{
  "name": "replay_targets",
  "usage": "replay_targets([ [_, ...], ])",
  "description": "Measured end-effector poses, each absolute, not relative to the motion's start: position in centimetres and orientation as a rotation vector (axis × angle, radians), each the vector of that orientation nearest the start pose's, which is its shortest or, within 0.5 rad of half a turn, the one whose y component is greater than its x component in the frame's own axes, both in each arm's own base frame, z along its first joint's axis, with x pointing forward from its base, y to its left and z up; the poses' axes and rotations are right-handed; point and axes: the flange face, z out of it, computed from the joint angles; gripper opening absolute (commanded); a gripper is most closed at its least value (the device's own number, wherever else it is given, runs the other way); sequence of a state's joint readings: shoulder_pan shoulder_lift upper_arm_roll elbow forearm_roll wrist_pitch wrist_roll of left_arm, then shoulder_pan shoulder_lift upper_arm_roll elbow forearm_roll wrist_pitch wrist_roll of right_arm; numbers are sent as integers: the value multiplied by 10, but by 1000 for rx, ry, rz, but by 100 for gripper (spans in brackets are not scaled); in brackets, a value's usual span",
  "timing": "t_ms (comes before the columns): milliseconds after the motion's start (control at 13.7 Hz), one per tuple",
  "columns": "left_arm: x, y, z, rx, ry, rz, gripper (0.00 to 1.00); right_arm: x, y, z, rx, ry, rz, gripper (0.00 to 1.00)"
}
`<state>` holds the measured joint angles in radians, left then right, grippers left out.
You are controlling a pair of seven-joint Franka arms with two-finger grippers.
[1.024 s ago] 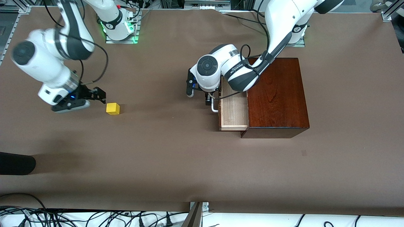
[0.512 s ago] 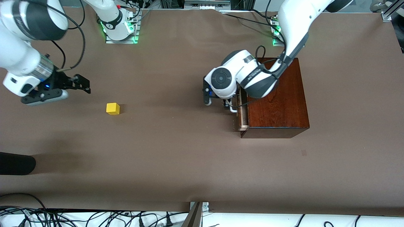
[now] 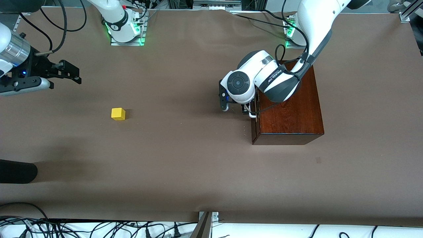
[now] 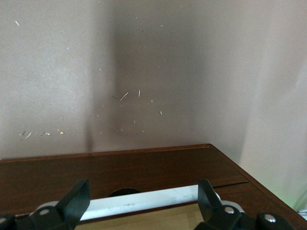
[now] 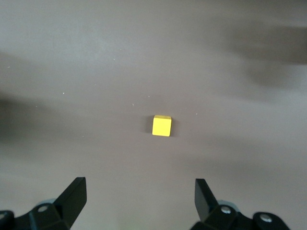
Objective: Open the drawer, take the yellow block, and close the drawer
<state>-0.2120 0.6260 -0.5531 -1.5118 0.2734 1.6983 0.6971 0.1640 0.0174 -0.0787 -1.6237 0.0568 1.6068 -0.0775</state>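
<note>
The drawer (image 3: 253, 123) of the dark reddish-brown wooden box (image 3: 290, 109) sits flush with the box, shut. My left gripper (image 3: 247, 111) is at the drawer's front, open, and the white bar handle (image 4: 148, 202) lies between its fingers (image 4: 76, 199). The yellow block (image 3: 118, 113) rests on the brown table toward the right arm's end, with nothing touching it. My right gripper (image 3: 74, 73) hangs open and empty above the table, off to the side of the block. The right wrist view looks down on the block (image 5: 161, 125) ahead of the gripper (image 5: 139, 191).
The right arm's base (image 3: 124, 28) and cables stand at the table's edge farthest from the front camera. A dark rounded object (image 3: 16, 171) pokes in at the right arm's end, nearer the camera than the block. Bare brown table lies between block and box.
The left gripper has pushed the drawer from well open to fully shut. The right gripper has lifted and drawn away from the yellow block, which has not moved.
</note>
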Motion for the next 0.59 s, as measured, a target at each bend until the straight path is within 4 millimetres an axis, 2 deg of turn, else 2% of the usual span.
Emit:
replay_targets([
  [73,527,-396,324,-2298,2138,534,100,558,56,594,-3076,-247,55,100],
  [146,527,-393,342,-2335,2085,511,100,558,58,593,-3080,-249,57,100],
  [293,531,-376,396,-2452,1895,447,100,559,57,592,-3100,-254,63,100],
  [439,532,-346,455,-2563,1657,403,100,560,57,590,-3114,-259,67,100],
  [585,528,-308,509,-2661,1369,401,100,560,60,589,-3120,-270,70,100],
])
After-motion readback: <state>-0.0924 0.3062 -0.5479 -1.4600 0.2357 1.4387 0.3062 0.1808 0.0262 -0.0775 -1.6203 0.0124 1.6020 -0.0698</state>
